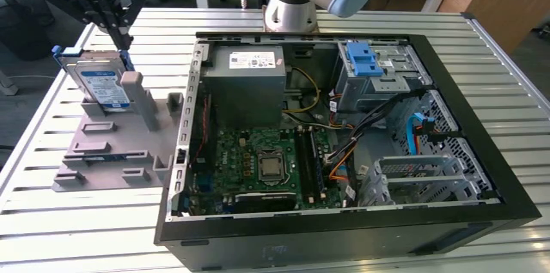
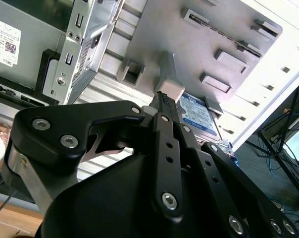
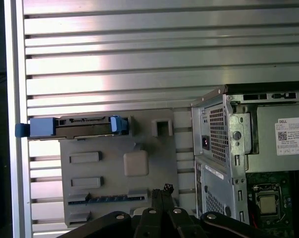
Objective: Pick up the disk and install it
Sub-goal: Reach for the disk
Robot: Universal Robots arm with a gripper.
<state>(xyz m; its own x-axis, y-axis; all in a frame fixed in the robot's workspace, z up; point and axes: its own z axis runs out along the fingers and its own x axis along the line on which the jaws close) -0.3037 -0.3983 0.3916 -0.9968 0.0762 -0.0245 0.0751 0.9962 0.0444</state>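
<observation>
The disk [image 1: 100,84] is a silver drive with a white-and-blue label in a thin blue bracket. It stands tilted against a post of the grey fixture plate [image 1: 107,150] at the exterior view's left. My gripper [image 1: 123,38] hangs just above the disk's far top edge, apart from it, with its black fingers shut and nothing between them. In the first wrist view the disk [image 3: 82,126] shows edge-on at the far end of the fixture plate [image 3: 157,163], ahead of the gripper [image 3: 164,190]. The second wrist view has the gripper [image 2: 162,96] beside the disk [image 2: 199,113].
An open black computer case [image 1: 344,225] lies at the exterior view's right of the fixture, on a slatted metal table [image 1: 103,221]. Inside are a grey power supply [image 1: 249,83], a motherboard [image 1: 266,157] and a metal drive bay with a blue latch [image 1: 371,60]. The arm's base [image 1: 292,9] stands behind the case.
</observation>
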